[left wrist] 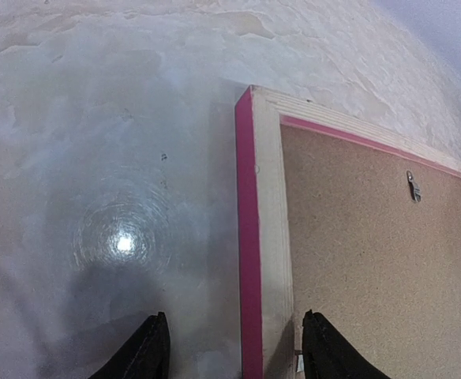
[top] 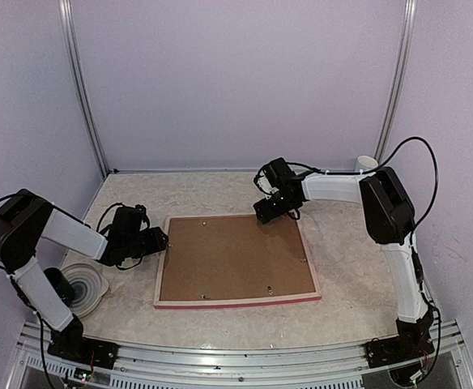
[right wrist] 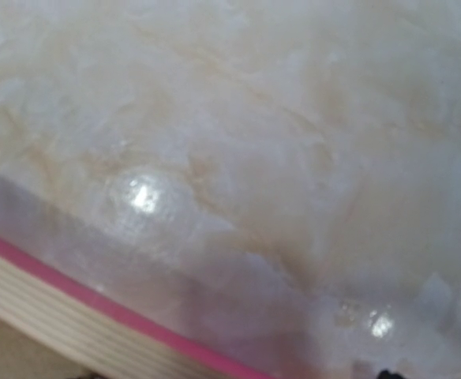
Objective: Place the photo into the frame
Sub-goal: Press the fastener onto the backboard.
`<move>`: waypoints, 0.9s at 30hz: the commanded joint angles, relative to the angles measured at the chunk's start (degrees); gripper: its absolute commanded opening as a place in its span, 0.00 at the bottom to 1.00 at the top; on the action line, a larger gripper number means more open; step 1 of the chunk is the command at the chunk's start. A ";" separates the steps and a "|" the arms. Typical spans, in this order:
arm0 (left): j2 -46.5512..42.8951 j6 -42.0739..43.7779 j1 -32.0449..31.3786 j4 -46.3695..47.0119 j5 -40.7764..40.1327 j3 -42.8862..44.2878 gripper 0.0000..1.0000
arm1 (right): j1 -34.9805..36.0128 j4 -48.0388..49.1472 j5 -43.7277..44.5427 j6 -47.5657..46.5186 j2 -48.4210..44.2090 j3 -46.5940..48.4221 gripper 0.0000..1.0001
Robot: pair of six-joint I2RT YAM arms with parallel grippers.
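my left jaws: open, straddling the frame (left wrist: 266, 237) rail at its 9 o'clock edge | frame: face down mid-desk (top: 342, 284), backing board (top: 232, 258) seated in it | photo: not visible, likely under board, so I judge nearly done | my right jaws: at frame's 1 o'clock corner, state can't tell

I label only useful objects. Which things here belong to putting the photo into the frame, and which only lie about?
For the job: frame, back up; backing board in it; left tool, open astride its edge; right tool at its far corner; photo not in view.
Lying about: round white object by the left arm's base; white cylinder behind the right arm.
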 commanded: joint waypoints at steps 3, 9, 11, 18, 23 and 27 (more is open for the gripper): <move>0.46 -0.30 0.76 -0.92 0.58 -1.07 0.57 | -0.60 0.29 2.08 1.61 2.10 0.63 0.79; 0.63 -0.39 0.76 -0.75 0.88 -1.01 0.57 | -0.60 0.68 3.81 1.66 2.03 1.11 0.79; 0.56 -0.39 0.78 -0.75 0.85 -1.05 0.58 | -0.58 0.60 4.12 1.77 2.07 1.30 0.79; 0.67 -0.47 0.93 -0.51 0.96 -0.98 0.58 | -0.52 0.47 0.60 2.15 0.56 1.33 0.79; 0.88 -0.48 1.04 -0.23 1.10 -0.89 0.61 | 0.79 0.99 -5.90 1.50 -1.17 2.55 0.80; 1.21 -0.14 1.27 0.02 1.74 -0.66 0.64 | 2.51 -0.44 -5.41 0.71 -0.52 4.81 0.80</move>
